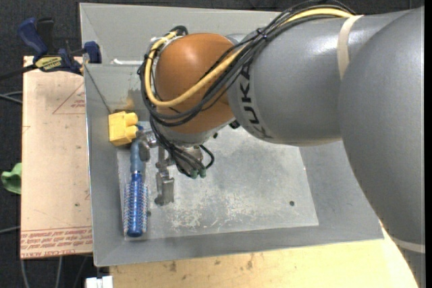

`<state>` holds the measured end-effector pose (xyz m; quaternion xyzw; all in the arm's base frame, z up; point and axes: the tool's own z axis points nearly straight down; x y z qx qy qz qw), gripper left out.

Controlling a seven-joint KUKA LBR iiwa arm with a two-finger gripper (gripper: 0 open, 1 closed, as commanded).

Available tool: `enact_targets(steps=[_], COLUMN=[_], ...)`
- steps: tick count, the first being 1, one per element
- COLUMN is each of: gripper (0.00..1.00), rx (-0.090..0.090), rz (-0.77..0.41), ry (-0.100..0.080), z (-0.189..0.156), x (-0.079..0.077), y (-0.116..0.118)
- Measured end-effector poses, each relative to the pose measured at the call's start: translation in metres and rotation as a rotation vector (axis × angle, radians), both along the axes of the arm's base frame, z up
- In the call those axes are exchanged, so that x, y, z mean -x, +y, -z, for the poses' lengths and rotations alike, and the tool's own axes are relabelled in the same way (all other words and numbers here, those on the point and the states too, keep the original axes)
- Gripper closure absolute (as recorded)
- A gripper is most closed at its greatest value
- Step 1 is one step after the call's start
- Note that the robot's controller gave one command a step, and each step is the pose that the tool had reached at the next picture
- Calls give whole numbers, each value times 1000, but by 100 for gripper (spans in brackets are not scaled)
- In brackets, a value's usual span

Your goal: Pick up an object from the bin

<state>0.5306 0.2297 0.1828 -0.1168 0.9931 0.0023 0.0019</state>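
Gripper (pixel 156 168): hovering near the bin's (pixel 256 189) left wall, 2 fingers (pixel 164 187) standing apart, gripping nothing.
Blue brush (pixel 135 202): lying just left of the fingers, long axis running along that wall.

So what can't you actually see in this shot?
Camera view:
- Bin floor, back and right: hidden beneath the arm and its orange cover.
- Blue brush: handle's upper end, masked by the tool.
- Bin's right rim: behind the arm.
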Motion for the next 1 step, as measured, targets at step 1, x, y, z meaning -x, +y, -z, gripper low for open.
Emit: enact_targets(steps=[1], gripper=[0], rx=[5], rz=[-434], ry=[5], z=[105], x=[-23], y=[20])
